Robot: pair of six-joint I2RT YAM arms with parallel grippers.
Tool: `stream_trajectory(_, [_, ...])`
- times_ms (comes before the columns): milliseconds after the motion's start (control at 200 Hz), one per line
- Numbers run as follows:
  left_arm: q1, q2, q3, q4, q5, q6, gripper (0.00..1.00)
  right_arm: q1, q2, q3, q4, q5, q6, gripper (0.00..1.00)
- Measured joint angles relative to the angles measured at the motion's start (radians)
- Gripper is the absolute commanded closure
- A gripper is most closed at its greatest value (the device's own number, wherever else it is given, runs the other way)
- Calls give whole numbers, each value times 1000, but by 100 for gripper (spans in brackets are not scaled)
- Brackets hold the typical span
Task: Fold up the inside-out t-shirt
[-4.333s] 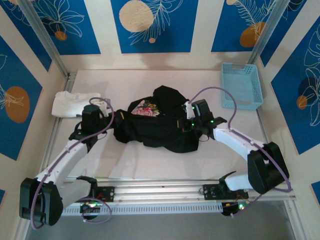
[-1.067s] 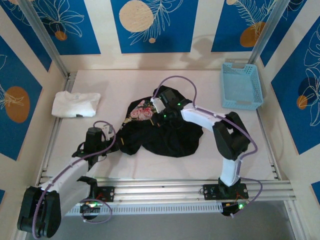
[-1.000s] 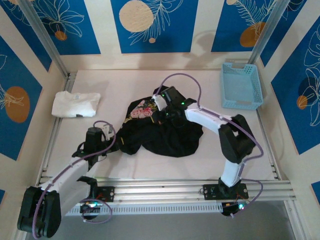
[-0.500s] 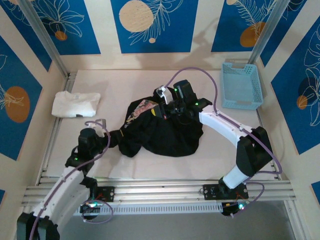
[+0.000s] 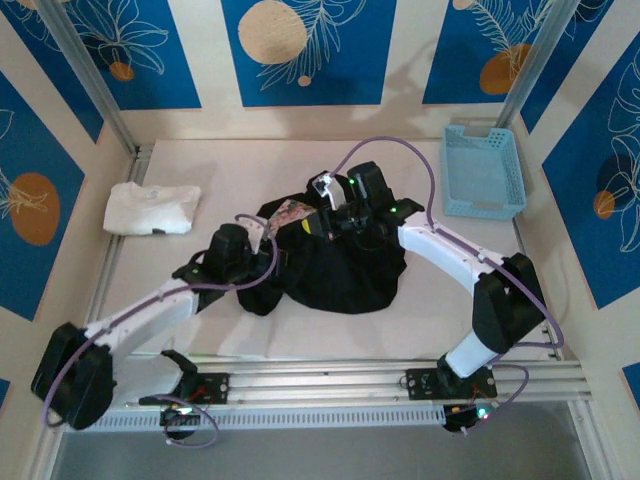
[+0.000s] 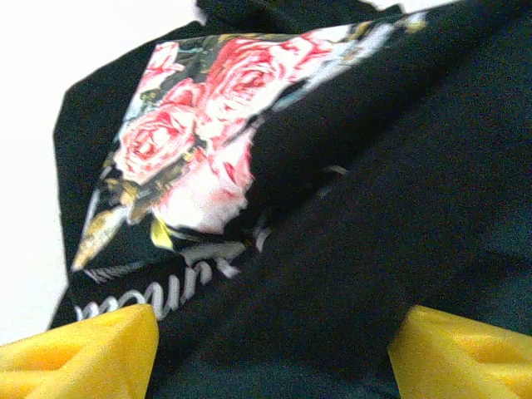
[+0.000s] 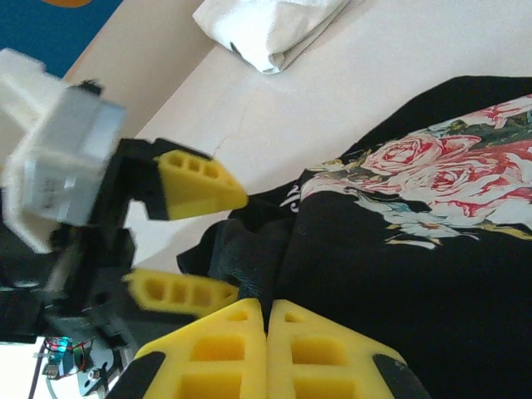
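The inside-out t-shirt (image 5: 340,272) lies crumpled at the middle of the table, black with a pink rose print (image 5: 288,213) turned up at its far left. My right gripper (image 5: 318,222) is over its far part, beside the print, shut on a fold of the black cloth (image 7: 432,266); the fingers (image 7: 224,349) press together. My left gripper (image 5: 265,240) is at the shirt's left edge and open. Its yellow fingers (image 6: 83,349) stand wide apart over the dark cloth (image 6: 374,166) below the roses, holding nothing. In the right wrist view, the left gripper (image 7: 241,243) hovers by the shirt's edge.
A folded white t-shirt (image 5: 150,208) lies at the far left of the table (image 5: 240,165), also seen in the right wrist view (image 7: 270,29). A light-blue basket (image 5: 483,172) stands at the far right. Bare table runs along the front and back.
My left gripper has let go, opened, and swung right onto the shirt's left edge. The right gripper has risen, holding the cloth, tilting the rose print up.
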State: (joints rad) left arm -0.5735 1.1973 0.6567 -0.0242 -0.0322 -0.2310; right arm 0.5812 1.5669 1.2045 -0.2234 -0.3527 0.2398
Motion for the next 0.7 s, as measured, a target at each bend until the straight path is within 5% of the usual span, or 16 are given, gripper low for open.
stream_trajectory(185, [5,158,68,25,8,19,73,0,-55,-55,0,8,-5,100])
stream_trajectory(330, [27,213,98,41,198,-24,99,-6,-123,-114,19,35,-3,100])
stream_trajectory(565, [85,80,20,227,524,-244,100,22,-151,-141,35,294,32,99])
stream_trajectory(700, [101,-21,-16,328,626,-350,100,54,-151,-162,34,391,33,89])
